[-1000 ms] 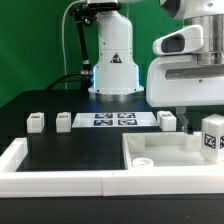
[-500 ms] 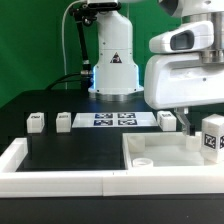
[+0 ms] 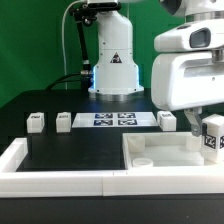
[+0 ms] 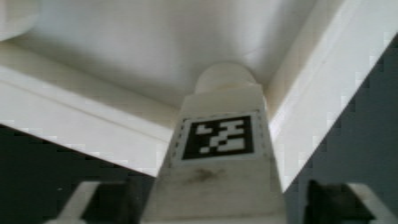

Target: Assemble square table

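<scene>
Nearest, the square table slab point(image 3: 165, 165) lies flat at the worktop's point(image 3: 70, 145) front edge, towards the exterior view's right, recess upward, presumably to receive legs; one leg point(image 4: 222, 135) stands upright by its near right corner. The jaws straddle this leg, open, with a gap beside each of the fingers point(image 4: 98, 205); nothing gripped; evidently lined up for a grasp. Farther back, loose legs point(image 3: 64, 120) flank the marker board point(image 3: 112, 120).

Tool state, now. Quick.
Tool: open, with a jaw on either side of a leg and a gap showing on both sides. Nothing is gripped yet.
</scene>
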